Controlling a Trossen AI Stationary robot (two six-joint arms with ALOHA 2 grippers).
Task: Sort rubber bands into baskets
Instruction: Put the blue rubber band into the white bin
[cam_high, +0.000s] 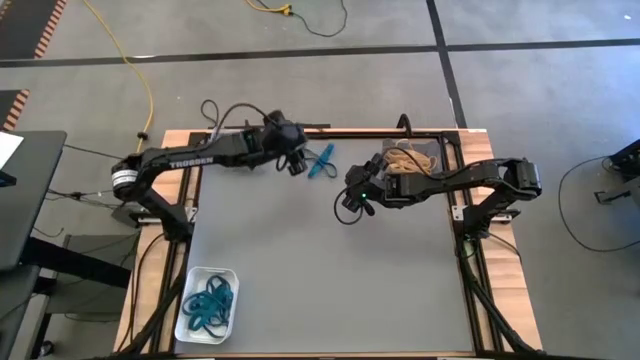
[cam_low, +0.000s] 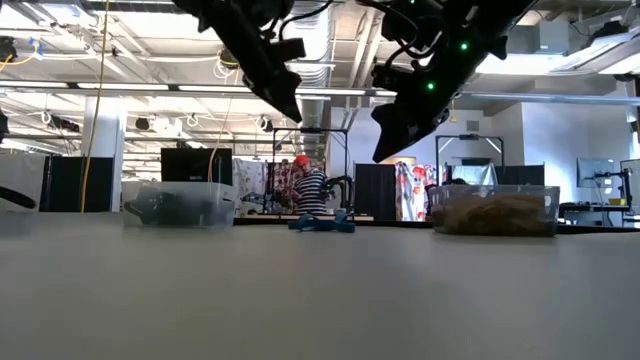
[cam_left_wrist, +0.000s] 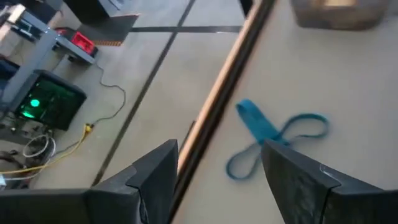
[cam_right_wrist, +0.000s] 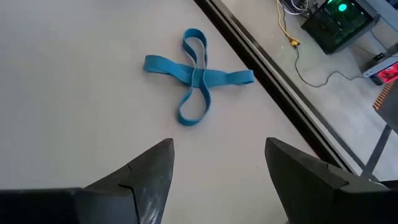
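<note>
Both grippers hang above the far part of the table (cam_high: 330, 260) with their fingers spread wide and nothing between them. On the left arm, the left gripper (cam_high: 296, 166) hovers close beside two teal-blue rubber bands (cam_high: 321, 162) that lie crossed near the table's far edge; in the left wrist view its fingers (cam_left_wrist: 305, 180) stand well apart, the bands (cam_left_wrist: 273, 140) showing past them, untouched. On the right arm, the right gripper (cam_high: 349, 209) is held a little nearer and to the right of those bands; its wrist view shows the same crossed loops (cam_right_wrist: 198, 74) flat on the grey surface beyond its wide-set fingers (cam_right_wrist: 146, 180). In the low view both grippers sit clearly off the tabletop, the left gripper (cam_low: 285, 103) and the right gripper (cam_low: 392, 140) each raised above the loose bands (cam_low: 322, 222).

A clear basket (cam_high: 412, 160) stands at the far right of the table, under the right arm, holding tan-beige bands (cam_high: 402, 160). A white basket (cam_high: 207, 303) sits at the near left corner with a heap of teal-blue bands (cam_high: 210, 300) inside. From table height a third basket (cam_low: 180, 205) with dark contents shows on the left. A person (cam_low: 310, 188) in a striped top stands in the room beyond the table.
</note>
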